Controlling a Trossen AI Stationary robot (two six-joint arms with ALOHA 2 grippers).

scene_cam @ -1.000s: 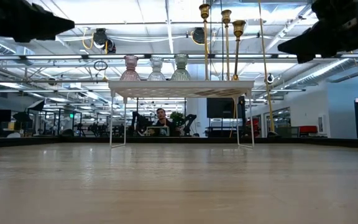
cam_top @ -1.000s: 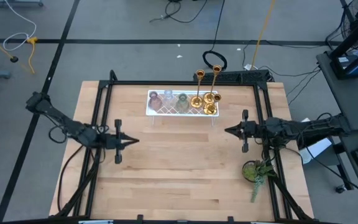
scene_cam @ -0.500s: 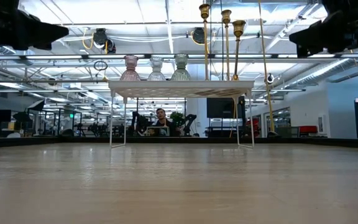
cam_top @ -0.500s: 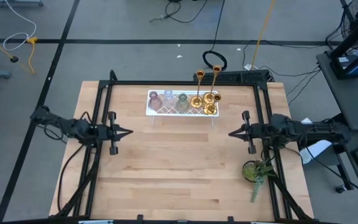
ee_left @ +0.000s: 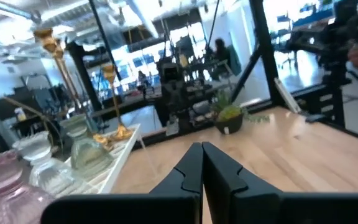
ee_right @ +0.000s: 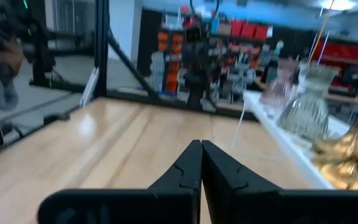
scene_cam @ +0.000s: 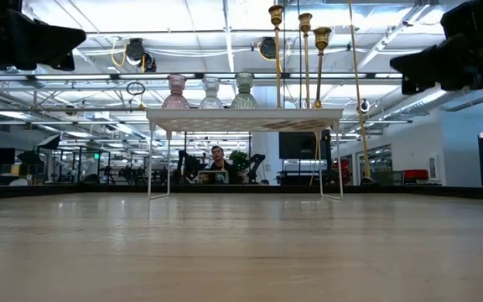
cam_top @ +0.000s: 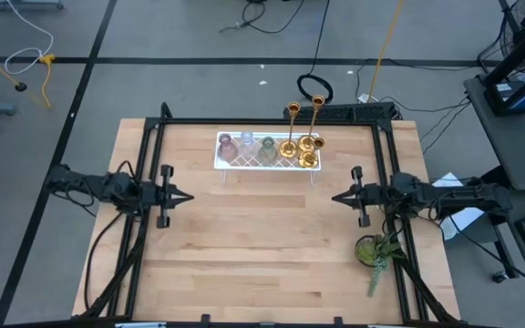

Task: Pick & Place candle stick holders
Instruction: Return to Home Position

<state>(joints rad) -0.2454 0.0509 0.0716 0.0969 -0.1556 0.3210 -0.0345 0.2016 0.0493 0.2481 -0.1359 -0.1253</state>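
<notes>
Three gold candlesticks [cam_top: 301,146] stand by their round bases on the right end of a white tray [cam_top: 221,165] at the table's far side. On the tray's left part stand a pink cup [cam_top: 227,146], a clear cup [cam_top: 246,146] and a green cup [cam_top: 267,146]. The low view shows the candlesticks [scene_cam: 304,59] and the cups [scene_cam: 210,92] on top of the raised tray. My left gripper [cam_top: 188,196] hovers shut and empty at the table's left side. My right gripper [cam_top: 335,196] hovers shut and empty at the right side. Both point inward.
A small green leafy plant [cam_top: 376,251] stands near the table's right front, just in front of my right arm. A black frame [cam_top: 153,137] runs along the table's edges. Bare wood [cam_top: 262,246] lies between the grippers and the near edge.
My left gripper has drawn back toward the table's left edge. My right gripper has shifted slightly toward the right edge and the front, staying near its place. Both stay shut. The candlesticks and cups have kept still.
</notes>
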